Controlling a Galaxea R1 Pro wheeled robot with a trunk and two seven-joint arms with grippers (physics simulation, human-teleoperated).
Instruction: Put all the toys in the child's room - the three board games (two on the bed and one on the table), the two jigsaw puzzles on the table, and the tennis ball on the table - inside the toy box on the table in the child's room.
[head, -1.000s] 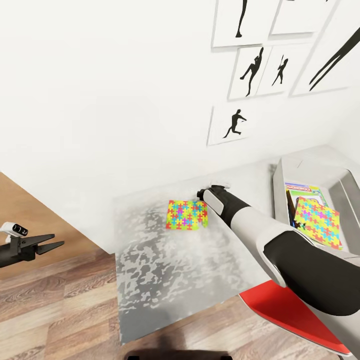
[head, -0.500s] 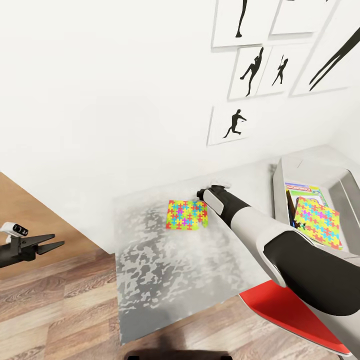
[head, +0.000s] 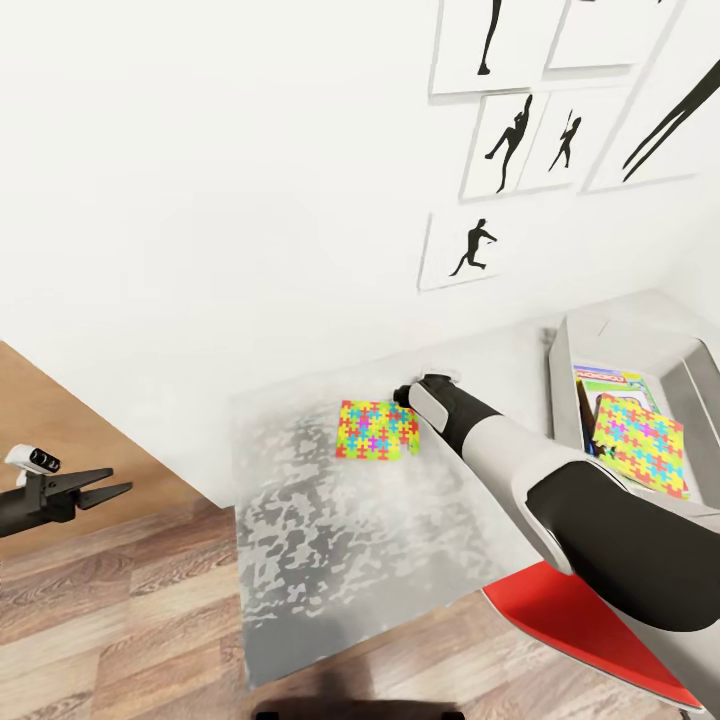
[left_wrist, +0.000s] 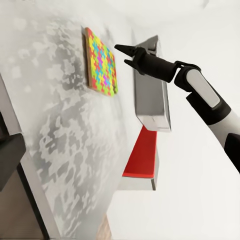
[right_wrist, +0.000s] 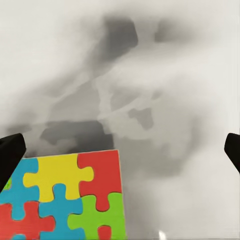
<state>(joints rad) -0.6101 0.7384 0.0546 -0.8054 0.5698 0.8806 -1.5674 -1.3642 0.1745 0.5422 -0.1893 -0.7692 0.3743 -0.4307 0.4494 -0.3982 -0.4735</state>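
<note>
The table (head: 330, 560) has a glossy pale top, mottled grey and white, set against a plain white wall hung with black silhouette pictures (head: 472, 249). On it lies one jigsaw puzzle (head: 377, 430) — a thin flat square of bright interlocking pieces in yellow, pink, blue and green, lying flat near the wall edge.

The right gripper (left_wrist: 125, 52) hangs just above the table beside the puzzle's far corner. From the left wrist camera its two dark tapered fingers stand spread apart with nothing between them; the right wrist camera shows a black fingertip (right_wrist: 11, 152) at each side of its view, with the puzzle corner (right_wrist: 65, 195) lying between and below them, untouched.

The left gripper (head: 95, 485) hovers over the wood plank floor, well apart from the table — its pointed fingers are wide open and hold nothing.

At the table's right end stands the toy box (head: 565, 385), a light grey bin with thick sloping walls. Inside lie a second jigsaw puzzle (head: 640, 445), tilted, and under it a printed green board game (head: 610, 382). A red chair (head: 580, 625) sits below the right arm.
</note>
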